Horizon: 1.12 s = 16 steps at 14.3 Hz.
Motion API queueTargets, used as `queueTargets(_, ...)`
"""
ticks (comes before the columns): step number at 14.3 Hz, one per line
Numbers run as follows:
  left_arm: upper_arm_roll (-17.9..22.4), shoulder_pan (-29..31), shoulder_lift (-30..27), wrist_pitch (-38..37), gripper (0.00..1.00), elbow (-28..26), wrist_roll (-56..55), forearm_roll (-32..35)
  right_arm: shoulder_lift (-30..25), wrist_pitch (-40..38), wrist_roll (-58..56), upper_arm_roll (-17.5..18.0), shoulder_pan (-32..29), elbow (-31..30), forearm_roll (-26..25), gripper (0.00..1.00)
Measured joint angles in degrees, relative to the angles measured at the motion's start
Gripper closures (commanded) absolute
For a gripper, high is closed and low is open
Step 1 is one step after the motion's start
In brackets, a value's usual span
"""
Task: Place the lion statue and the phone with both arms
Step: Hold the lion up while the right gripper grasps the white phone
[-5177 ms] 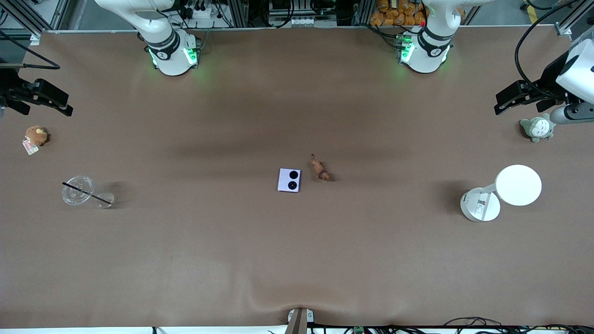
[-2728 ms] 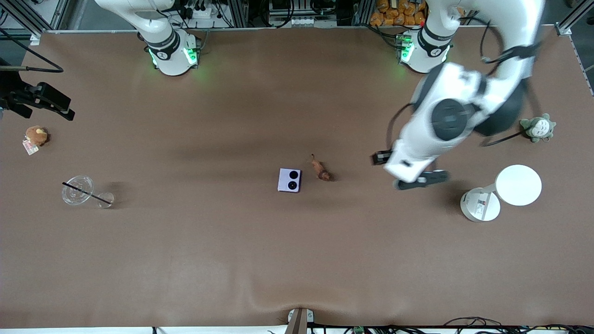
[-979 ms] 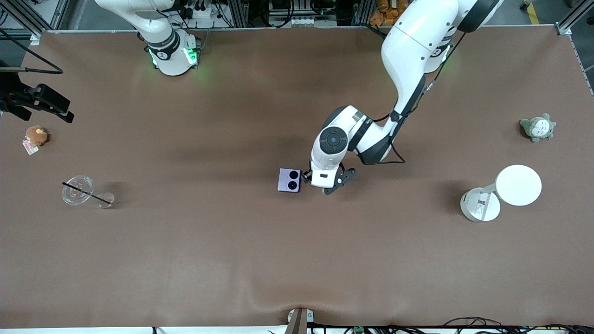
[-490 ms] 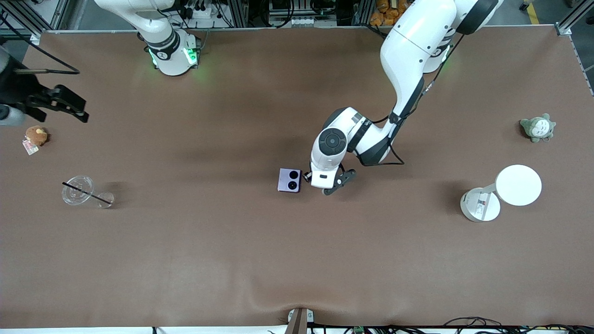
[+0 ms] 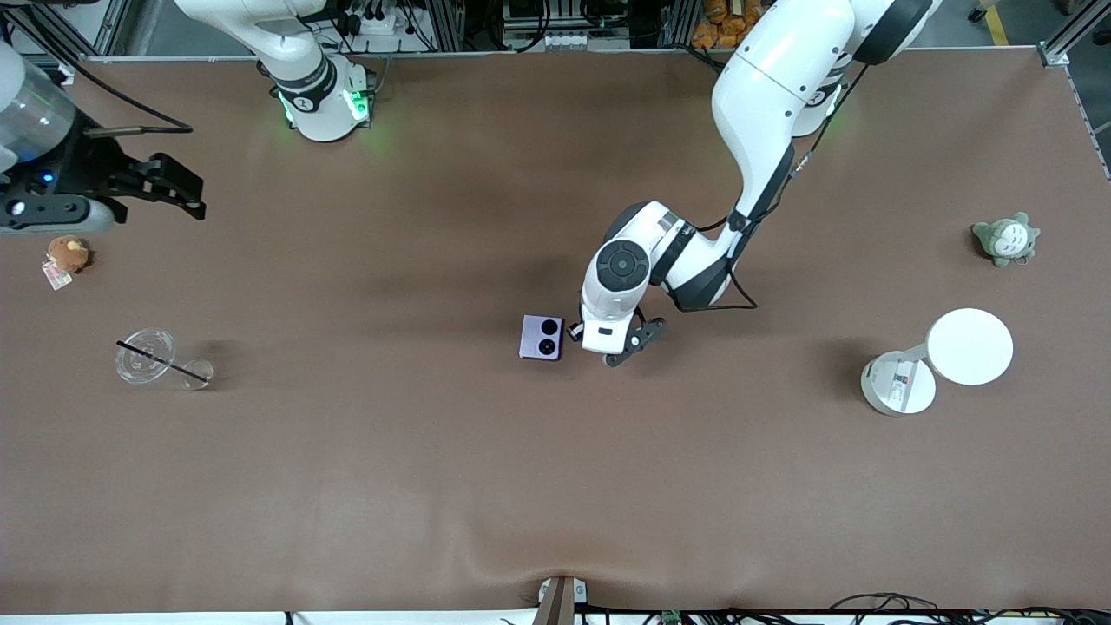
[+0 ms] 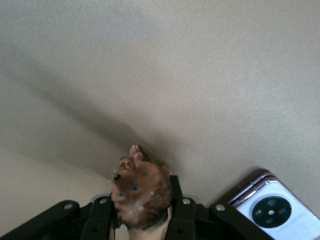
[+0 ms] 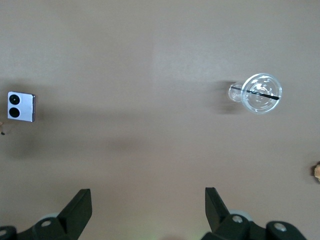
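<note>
The lion statue (image 6: 142, 192) is between my left gripper's (image 6: 142, 216) fingers, which press on both sides of its dark head; it rests on the table. In the front view the left gripper (image 5: 606, 338) hides it. The lavender phone (image 5: 542, 338) with two black circles lies flat right beside that gripper, toward the right arm's end; it also shows in the left wrist view (image 6: 272, 212) and the right wrist view (image 7: 21, 106). My right gripper (image 5: 169, 185) is open and empty, up over the right arm's end of the table; its own view (image 7: 148, 210) shows the fingers wide apart.
A clear cup with a black straw (image 5: 146, 356) and a round brown plush with a tag (image 5: 68, 253) lie at the right arm's end. A grey-green plush (image 5: 1005, 239) and a white lamp (image 5: 968, 347) stand at the left arm's end.
The left arm swung in from its end of the table and came down on the lion statue, then stayed there. The right gripper has moved inward over the table.
</note>
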Motion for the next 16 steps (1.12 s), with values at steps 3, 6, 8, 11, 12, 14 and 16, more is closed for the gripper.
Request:
queueTargets(3, 0.2, 0.28, -0.14, 0.0, 1.0, 0.78, 0.4, 0.21, 1.32, 1.01, 0.01, 0.03, 1.55, -0.43, 0.05, 0.0)
queueTargets(6, 0.38, 0.66, -0.72, -0.08, 1.0, 1.16, 0.9, 0.28, 4.17, 2.82, 0.63, 0.12, 4.21, -0.55, 1.34, 0.0)
queueTargets(8, 0.52, 0.96, -1.23, -0.16, 1.0, 1.27, 0.92, 0.29, 6.31, 4.41, 3.71, 0.18, 6.15, -0.59, 3.57, 0.0)
queueTargets(11, 0.52, 2.24, -2.87, -1.93, 1.0, 1.37, 1.39, 0.32, 10.67, 8.19, 9.79, 0.23, 9.7, -0.64, 6.1, 0.0)
queueTargets(12, 0.53, 2.53, -3.54, -2.62, 1.0, 1.38, 1.97, 0.32, 12.27, 9.99, 11.62, 0.26, 10.96, -0.65, 6.19, 0.0)
queueTargets(14, 0.53, 2.99, -4.92, -4.48, 1.0, 1.42, 2.95, 0.33, 15.7, 14.36, 15.54, 0.29, 13.75, -0.67, 6.23, 0.0)
queueTargets(16, 0.53, 3.54, -6.07, -6.05, 1.0, 1.43, 4.24, 0.34, 18.98, 18.93, 19.44, 0.29, 16.1, -0.61, 6.23, 0.0)
